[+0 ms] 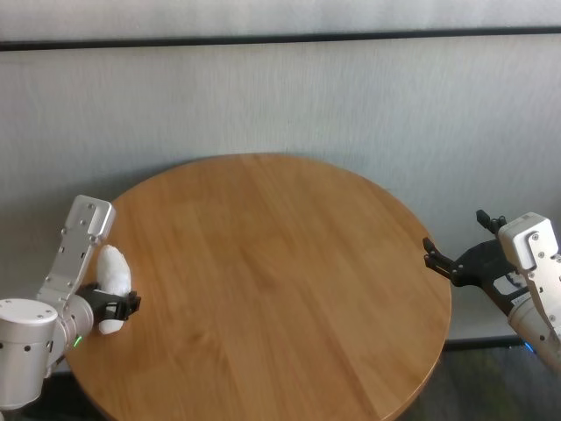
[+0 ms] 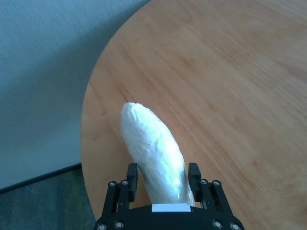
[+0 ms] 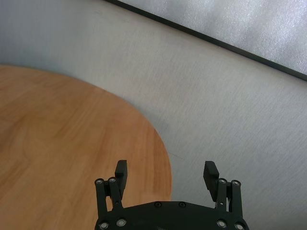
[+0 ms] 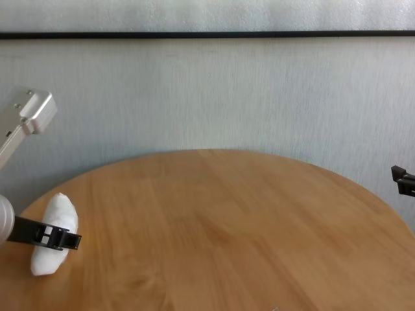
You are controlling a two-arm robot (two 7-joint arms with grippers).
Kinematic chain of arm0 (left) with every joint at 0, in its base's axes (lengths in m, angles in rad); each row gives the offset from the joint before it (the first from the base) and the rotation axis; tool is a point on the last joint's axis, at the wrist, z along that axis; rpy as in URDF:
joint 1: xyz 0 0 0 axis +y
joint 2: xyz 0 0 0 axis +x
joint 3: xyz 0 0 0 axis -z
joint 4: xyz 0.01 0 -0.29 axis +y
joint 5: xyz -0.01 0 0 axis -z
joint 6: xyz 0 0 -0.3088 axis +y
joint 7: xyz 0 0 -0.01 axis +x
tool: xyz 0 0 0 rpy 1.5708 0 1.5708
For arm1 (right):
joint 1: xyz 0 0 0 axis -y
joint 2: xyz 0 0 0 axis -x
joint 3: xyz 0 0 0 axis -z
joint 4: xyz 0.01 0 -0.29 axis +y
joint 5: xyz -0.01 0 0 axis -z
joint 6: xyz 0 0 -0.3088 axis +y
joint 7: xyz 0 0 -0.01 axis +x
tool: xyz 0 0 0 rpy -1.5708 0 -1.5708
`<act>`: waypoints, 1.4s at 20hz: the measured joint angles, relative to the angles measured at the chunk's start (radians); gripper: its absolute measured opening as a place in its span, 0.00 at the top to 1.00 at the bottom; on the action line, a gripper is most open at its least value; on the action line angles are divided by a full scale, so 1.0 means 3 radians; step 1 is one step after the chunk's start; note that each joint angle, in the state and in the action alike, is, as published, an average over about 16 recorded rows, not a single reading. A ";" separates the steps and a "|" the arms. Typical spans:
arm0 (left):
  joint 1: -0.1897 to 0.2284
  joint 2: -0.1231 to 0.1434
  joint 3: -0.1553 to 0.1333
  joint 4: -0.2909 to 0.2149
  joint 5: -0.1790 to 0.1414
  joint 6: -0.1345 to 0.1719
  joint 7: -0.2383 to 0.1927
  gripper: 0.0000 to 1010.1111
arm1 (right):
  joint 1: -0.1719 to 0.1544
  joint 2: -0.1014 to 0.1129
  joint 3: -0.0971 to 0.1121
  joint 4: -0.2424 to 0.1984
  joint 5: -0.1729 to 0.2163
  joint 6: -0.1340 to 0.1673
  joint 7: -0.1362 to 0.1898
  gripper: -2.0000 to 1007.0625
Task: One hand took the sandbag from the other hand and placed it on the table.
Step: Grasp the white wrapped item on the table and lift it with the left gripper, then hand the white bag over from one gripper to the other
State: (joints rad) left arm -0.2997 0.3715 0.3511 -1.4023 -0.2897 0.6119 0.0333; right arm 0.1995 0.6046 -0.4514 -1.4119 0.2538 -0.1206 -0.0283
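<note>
The left hand [image 2: 163, 181], a black two-finger gripper on a silver cylindrical wrist with a green glowing ring, is at the left edge of the round, light-brown wood-grain table [image 1: 272, 281]. Its two fingers [image 2: 132, 175] stand one on each side of the white, lumpy, sausage-shaped sandbag [image 2: 153, 153], touching or almost touching its crinkled sides near the middle; whether they press hard enough to pinch it cannot be told. Part of the sandbag reaches beyond the fingertips, with its rounded far end over the table top. In the chest view the left hand [image 4: 61, 238] crosses the sandbag [image 4: 53, 233] near its middle, and the bag's lower end seems to lie on the table [image 4: 220, 227], though contact is not certain. In the head view the sandbag [image 1: 113, 282] is just to the right of the silver forearm, near the table's left edge, with the left hand [image 1: 123, 307] around its lower part.

The right hand [image 3: 165, 175], a matching black two-finger gripper, is off the table's right edge, well apart from the sandbag. Its fingers [image 3: 121, 171] are spread wide with nothing between them. In the head view the right hand [image 1: 443, 259] points toward the table's right rim, just beside it, against the pale grey wall [image 1: 280, 96] behind the table.
</note>
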 joint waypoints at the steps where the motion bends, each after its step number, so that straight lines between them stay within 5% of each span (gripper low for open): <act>1: 0.0000 0.0000 -0.0001 0.0000 -0.0001 0.0000 0.0001 0.30 | 0.0000 0.0000 0.0000 0.0000 0.0000 0.0000 0.0000 0.01; 12: 0.0003 -0.0003 -0.0005 -0.0004 -0.0007 0.0003 0.0006 0.53 | 0.0000 0.0000 0.0000 0.0000 0.0000 0.0000 0.0000 0.01; 28: 0.0004 -0.0004 -0.0008 -0.0007 -0.0010 0.0005 0.0008 0.62 | 0.0000 0.0000 0.0000 0.0000 0.0000 0.0000 0.0000 0.01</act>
State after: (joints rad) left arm -0.2985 0.3702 0.3487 -1.4042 -0.2927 0.6135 0.0356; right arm 0.1995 0.6046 -0.4514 -1.4119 0.2538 -0.1206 -0.0283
